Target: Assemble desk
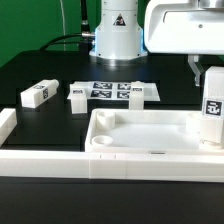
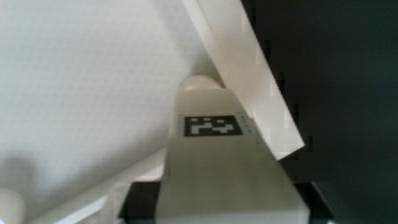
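Note:
The white tray-like desk top [image 1: 150, 138] lies on the black table at the exterior view's right; its rim [image 2: 240, 60] runs across the wrist view. My gripper [image 1: 210, 78] is shut on a white block leg [image 1: 212, 108] and holds it upright at the top's right-hand end. In the wrist view the leg [image 2: 222, 170], with its square tag [image 2: 214, 126], sits between my black fingers [image 2: 146, 200], its far end pointing into a corner of the top. Whether it is seated I cannot tell. Three more legs [image 1: 37, 95] [image 1: 78, 97] are at the left and middle.
The marker board [image 1: 120, 91] lies flat behind the desk top. A long white border rail [image 1: 60, 160] runs along the front, with a side piece running back at the left. The arm's base [image 1: 118, 30] stands at the back.

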